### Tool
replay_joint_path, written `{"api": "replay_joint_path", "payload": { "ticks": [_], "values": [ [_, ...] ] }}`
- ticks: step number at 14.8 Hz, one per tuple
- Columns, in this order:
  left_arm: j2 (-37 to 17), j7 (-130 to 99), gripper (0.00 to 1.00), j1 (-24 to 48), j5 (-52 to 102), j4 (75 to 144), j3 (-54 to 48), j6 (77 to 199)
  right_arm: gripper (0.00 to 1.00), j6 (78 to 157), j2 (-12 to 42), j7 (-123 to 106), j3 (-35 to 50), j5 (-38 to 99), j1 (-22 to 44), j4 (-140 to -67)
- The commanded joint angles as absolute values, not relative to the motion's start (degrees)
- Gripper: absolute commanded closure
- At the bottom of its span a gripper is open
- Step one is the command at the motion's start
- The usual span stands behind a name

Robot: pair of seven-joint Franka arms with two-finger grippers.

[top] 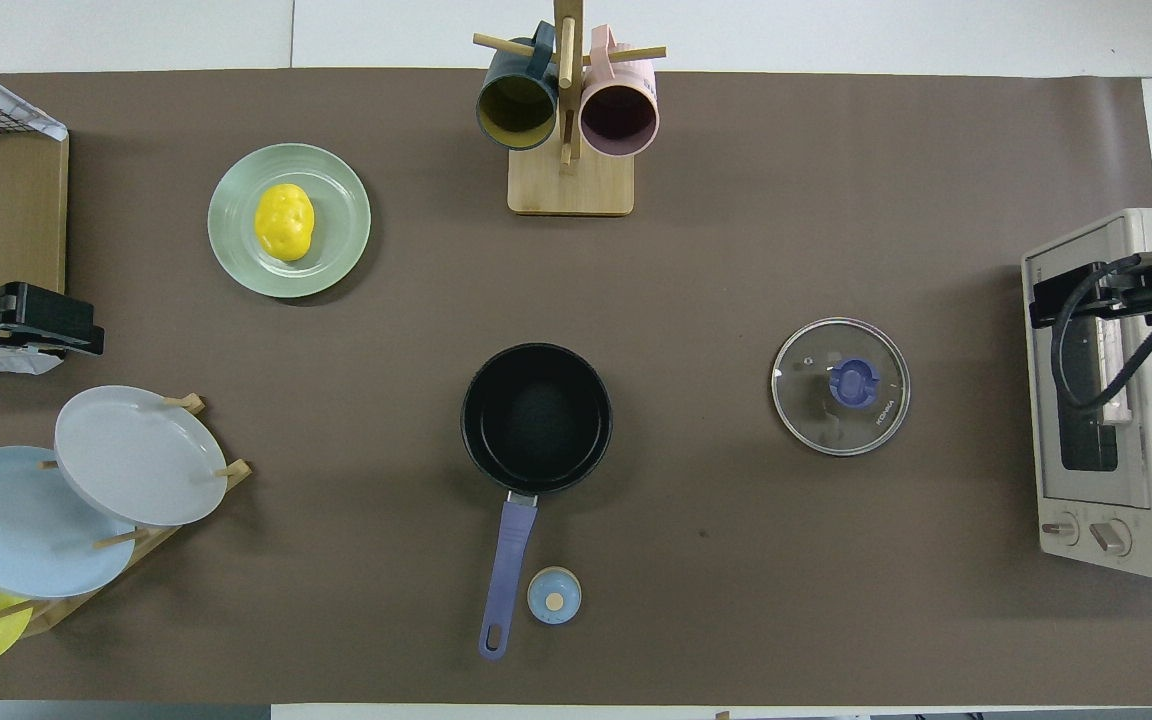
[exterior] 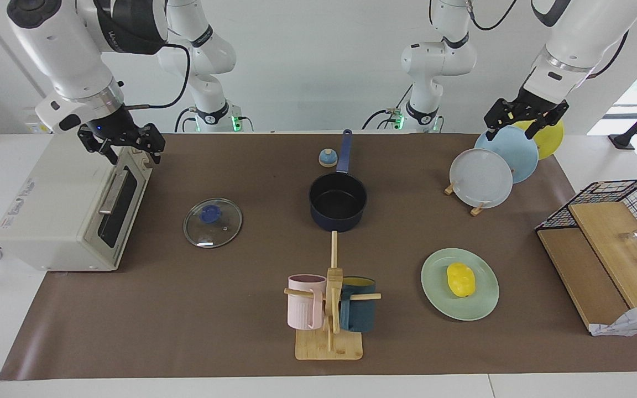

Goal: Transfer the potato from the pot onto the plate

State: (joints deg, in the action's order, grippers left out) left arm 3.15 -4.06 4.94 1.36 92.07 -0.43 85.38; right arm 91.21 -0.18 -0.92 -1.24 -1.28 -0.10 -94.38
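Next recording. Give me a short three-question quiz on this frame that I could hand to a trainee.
1. True or false: the potato lies inside the pot.
2. Which item lies flat on the mat between the pot and the toaster oven? A) pink mug B) glass lid C) grey-white plate
3. Fill in: the left gripper is raised over the ____ rack, holding nothing.

Key:
1. False; it rests on the plate, and the pot is empty.
2. B, the glass lid.
3. Plate; the right gripper is over the toaster oven, also empty.
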Motion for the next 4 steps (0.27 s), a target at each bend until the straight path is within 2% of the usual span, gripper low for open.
{"api": "replay_joint_path", "payload": {
  "ticks": [1,4],
  "values": [
    [2.9,-3.96,0.0,5.45,0.35,91.05,-0.09,84.9,0.0,91.85,0.0,-0.09,-0.79,-0.62,-0.44,-93.95],
    [2.9,-3.87,0.0,5.45,0.44,91.05,-0.09,84.73,0.0,91.85,0.0,-0.09,-0.88,-0.62,-0.44,-93.96]
  ]
}}
